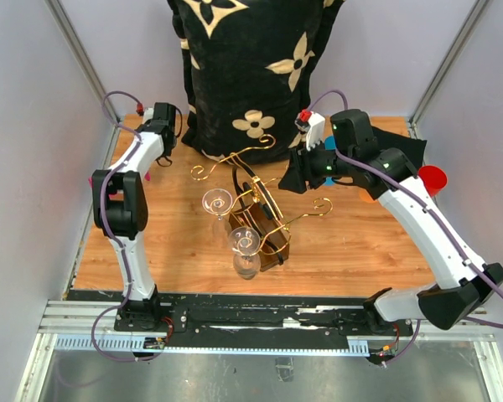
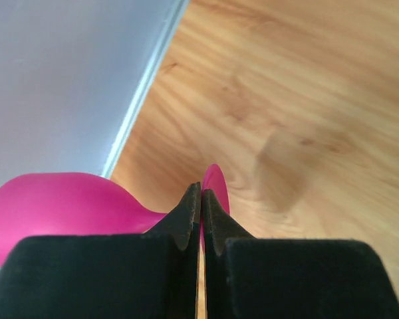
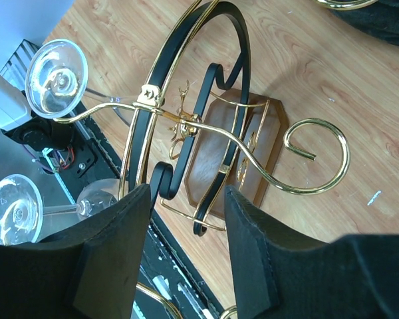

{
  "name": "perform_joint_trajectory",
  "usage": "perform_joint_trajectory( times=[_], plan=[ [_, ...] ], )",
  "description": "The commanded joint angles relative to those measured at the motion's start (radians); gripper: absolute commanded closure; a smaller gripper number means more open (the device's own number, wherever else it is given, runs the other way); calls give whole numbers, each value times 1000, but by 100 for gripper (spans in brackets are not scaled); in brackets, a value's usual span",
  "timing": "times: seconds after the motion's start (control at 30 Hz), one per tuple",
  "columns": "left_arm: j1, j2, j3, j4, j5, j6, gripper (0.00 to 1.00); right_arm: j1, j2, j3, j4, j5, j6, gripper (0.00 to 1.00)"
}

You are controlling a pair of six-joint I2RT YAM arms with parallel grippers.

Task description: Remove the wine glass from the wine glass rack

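The wine glass rack (image 1: pixel 256 205), gold wire with scroll arms on a dark wooden base, stands mid-table. Two clear wine glasses hang on it, one at the left (image 1: pixel 217 203) and one at the front (image 1: pixel 245 243). My right gripper (image 1: pixel 298 177) is open above the rack's right side. In the right wrist view its fingertips (image 3: pixel 143 199) frame the rack (image 3: pixel 234 133), with the glass feet (image 3: pixel 56 78) to the left. My left gripper (image 2: pixel 201 199) is at the back left by the wall, shut on the thin foot of a pink wine glass (image 2: pixel 60 206) held above the table.
A black cushion with cream flowers (image 1: pixel 251 67) leans at the back, close behind the rack. A red cup (image 1: pixel 433 178), a blue thing (image 1: pixel 329 159) and a dark cloth (image 1: pixel 402 138) lie at the back right. A metal rail (image 1: pixel 260 314) runs along the front edge.
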Motion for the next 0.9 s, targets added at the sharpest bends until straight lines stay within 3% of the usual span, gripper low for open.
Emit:
perform_joint_trajectory(
  times=[0.0,0.27,0.67,0.87],
  plan=[
    [6,7,-2,-22,-242,73,100,-16,-43,-18,29,-19,-24,50],
    [6,46,-77,0,-315,148,100,-18,-49,-45,53,-48,-15,50],
    [6,180,-65,-25,-230,126,99,-21,-60,-59,66,-63,-13,50],
    [-10,124,-193,142,-200,189,99,-23,-57,-65,72,-73,-10,50]
  ],
)
